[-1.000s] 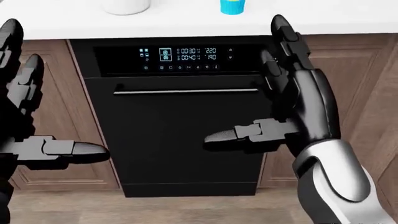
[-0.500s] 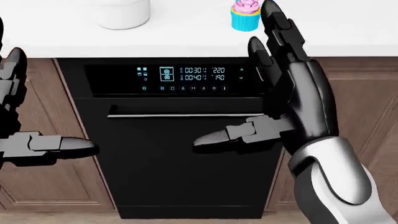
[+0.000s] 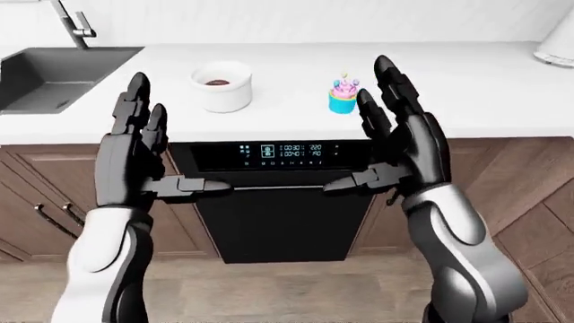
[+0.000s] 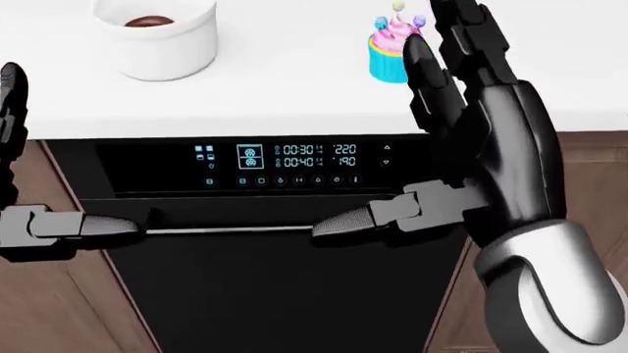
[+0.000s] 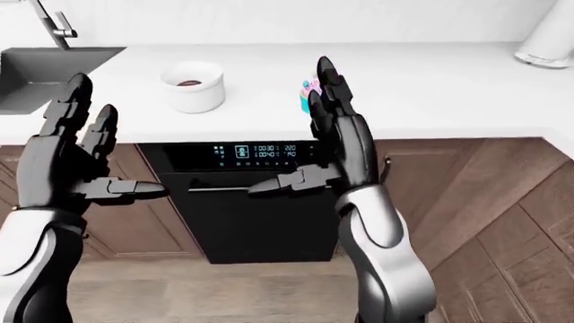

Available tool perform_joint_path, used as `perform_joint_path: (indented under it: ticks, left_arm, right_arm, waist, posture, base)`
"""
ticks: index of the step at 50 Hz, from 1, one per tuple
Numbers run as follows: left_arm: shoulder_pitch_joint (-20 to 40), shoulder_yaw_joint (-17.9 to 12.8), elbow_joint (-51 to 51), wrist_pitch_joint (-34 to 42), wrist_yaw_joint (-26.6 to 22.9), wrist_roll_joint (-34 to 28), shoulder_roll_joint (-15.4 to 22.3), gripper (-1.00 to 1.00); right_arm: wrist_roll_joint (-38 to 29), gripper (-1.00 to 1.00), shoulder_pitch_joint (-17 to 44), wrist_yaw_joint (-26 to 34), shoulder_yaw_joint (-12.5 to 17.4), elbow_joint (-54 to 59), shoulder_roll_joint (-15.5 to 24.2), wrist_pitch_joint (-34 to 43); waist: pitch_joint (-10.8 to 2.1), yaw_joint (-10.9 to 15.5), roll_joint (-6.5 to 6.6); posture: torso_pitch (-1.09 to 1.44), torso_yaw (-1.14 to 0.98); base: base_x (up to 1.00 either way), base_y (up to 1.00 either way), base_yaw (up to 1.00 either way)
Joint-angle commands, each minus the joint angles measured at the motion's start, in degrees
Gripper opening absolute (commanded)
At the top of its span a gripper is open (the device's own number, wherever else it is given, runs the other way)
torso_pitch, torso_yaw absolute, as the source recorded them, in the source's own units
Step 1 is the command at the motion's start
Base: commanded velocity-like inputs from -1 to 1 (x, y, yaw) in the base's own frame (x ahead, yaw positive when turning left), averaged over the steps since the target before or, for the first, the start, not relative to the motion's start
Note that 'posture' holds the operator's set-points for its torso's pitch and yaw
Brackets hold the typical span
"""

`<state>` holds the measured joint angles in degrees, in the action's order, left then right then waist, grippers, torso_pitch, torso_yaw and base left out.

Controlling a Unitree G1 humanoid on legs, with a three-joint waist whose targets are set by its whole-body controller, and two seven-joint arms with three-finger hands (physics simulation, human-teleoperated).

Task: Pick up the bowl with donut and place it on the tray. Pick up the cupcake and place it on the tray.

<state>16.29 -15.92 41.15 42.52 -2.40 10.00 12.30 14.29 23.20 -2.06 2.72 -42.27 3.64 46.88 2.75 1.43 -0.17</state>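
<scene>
A white bowl (image 3: 223, 86) with a brown donut inside stands on the white counter (image 3: 466, 87), left of centre in the left-eye view. A cupcake (image 3: 344, 97) with a blue wrapper and pink icing stands to its right. My right hand (image 3: 363, 134) is raised, open with fingers spread, just below and right of the cupcake, touching nothing. In the right-eye view its fingers hide most of the cupcake (image 5: 307, 86). My left hand (image 3: 166, 148) is also open and raised, below and left of the bowl. No tray is in view.
A black oven (image 3: 278, 208) with a lit panel sits under the counter between wooden cabinets (image 3: 529, 188). A sink (image 3: 54, 77) with a faucet (image 3: 76, 23) is at the top left. A white appliance (image 5: 547, 37) stands at the top right.
I have moved closer to the counter: the oven slid down the head view, and the bowl and cupcake came fully into sight. Both hands stay open and raised.
</scene>
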Motion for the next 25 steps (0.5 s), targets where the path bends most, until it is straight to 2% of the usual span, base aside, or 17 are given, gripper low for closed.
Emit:
perform_joint_path:
  ticks: [1,2,3,4,6,7,11,12,13,14,15,16,17,19,20,22,25]
  left_arm:
    - [0.97,0.05,1.26,-0.51,0.13,0.35,0.23,1.00]
    - [0.97,0.06,1.48,-0.38,0.17,0.37,0.29,1.00]
    - [1.03,-0.02,1.65,-0.19,0.22,0.45,0.33,1.00]
    - [0.98,0.02,1.41,-0.47,0.21,0.41,0.33,1.00]
    - [0.84,0.13,1.19,-0.80,0.19,0.36,0.27,1.00]
    - [0.75,0.19,0.70,-1.31,0.12,0.27,0.21,1.00]
    - [0.69,0.29,0.78,-1.21,0.09,0.22,0.17,1.00]
    - [0.69,0.35,0.73,-1.28,0.05,0.17,0.18,1.00]
    - [0.73,0.34,0.66,-1.27,0.05,0.15,0.17,1.00]
    - [0.69,0.40,0.45,-1.49,0.01,0.06,0.15,1.00]
    - [0.70,0.44,0.23,-1.66,0.00,-0.02,0.12,1.00]
    - [0.77,0.48,0.08,-1.73,0.00,-0.10,0.13,1.00]
    - [0.86,0.56,0.08,-1.67,0.01,-0.11,0.12,1.00]
    - [0.95,0.81,0.30,-1.42,0.06,-0.22,0.08,1.00]
    - [0.96,0.89,0.33,-1.40,0.07,-0.29,0.03,1.00]
    - [0.93,0.96,0.22,-1.54,-0.02,-0.38,-0.03,1.00]
    - [1.00,0.89,0.34,-1.35,-0.07,-0.37,-0.05,1.00]
  right_arm:
    - [0.13,1.00,0.85,-0.14,0.31,-1.31,0.45,-0.15]
    - [0.04,1.00,0.80,-0.04,0.27,-1.52,0.56,-0.17]
    - [0.15,1.00,0.77,0.10,0.37,-1.60,0.54,-0.26]
    - [0.38,1.00,0.68,0.27,0.42,-1.82,0.50,-0.26]
    - [0.91,1.00,0.50,0.37,0.49,-2.40,0.39,-0.03]
    - [1.08,1.00,0.43,0.36,0.69,-2.16,0.33,-0.33]
    - [1.71,1.00,0.43,-0.02,1.05,-1.85,0.38,-0.67]
    - [1.84,1.00,0.41,-0.11,1.16,-1.74,0.45,-0.80]
    - [1.98,1.00,0.53,-0.39,1.29,-1.86,0.55,-0.67]
    - [1.99,1.00,0.65,-0.72,1.44,-2.08,0.69,-0.67]
    - [3.03,1.00,1.00,-1.26,2.43,-2.32,0.43,-0.33]
    - [3.14,1.00,1.01,-1.47,2.71,-1.79,0.88,-1.00]
    - [3.61,1.00,1.14,-1.98,3.22,-1.75,1.15,-0.73]
    - [4.03,1.00,1.07,-2.32,3.30,-1.66,1.64,-0.93]
    - [4.26,1.00,1.08,-2.46,3.25,-1.78,1.77,-0.85]
    - [4.56,1.00,1.09,-2.61,3.17,-1.91,2.00,-0.89]
    - [5.10,1.00,1.39,-3.02,3.20,-2.44,2.24,-0.35]
  waist:
    - [-1.01,-0.02,-0.21]
    - [-2.29,-0.20,-1.77]
    - [-2.47,-0.61,-2.21]
    - [-2.18,-1.09,-1.67]
    - [-2.73,0.29,-3.08]
    - [-2.36,-0.53,-1.45]
    - [-1.28,-1.65,2.44]
    - [-1.28,-1.54,3.32]
    - [-2.32,-1.41,5.37]
    - [-2.95,-2.92,5.34]
    - [-0.99,-1.43,1.88]
    - [-0.94,-0.93,2.40]
    - [-0.93,-0.98,1.79]
    - [-0.93,-0.68,-0.94]
    - [-1.48,-1.37,-1.40]
    - [0.11,-1.05,0.11]
    - [0.21,-1.33,0.24]
  posture:
    - [0.00,0.00]
    - [0.00,0.00]
    - [0.00,0.00]
    - [0.00,0.00]
    - [0.00,0.00]
    - [0.00,0.00]
    - [0.00,0.00]
    - [0.00,0.00]
    - [0.00,0.00]
    - [0.00,0.00]
    - [0.00,0.00]
    - [0.00,0.00]
    - [0.00,0.00]
    - [0.00,0.00]
    - [0.00,0.00]
    - [0.00,0.00]
    - [0.00,0.00]
  base:
    - [0.00,0.00,0.00]
    - [0.00,0.22,0.00]
    - [0.00,0.24,0.00]
    - [0.00,0.29,0.00]
    - [0.00,0.26,0.48]
    - [0.00,0.00,1.00]
    - [0.00,0.00,1.00]
    - [0.00,0.00,1.00]
    - [0.00,0.00,1.00]
    - [0.00,0.55,0.00]
    - [0.00,0.00,0.00]
    - [0.00,0.00,0.00]
    - [0.00,0.00,0.00]
    - [0.02,0.00,0.00]
    - [0.20,0.00,0.00]
    - [0.32,0.00,0.00]
    - [0.39,0.00,0.00]
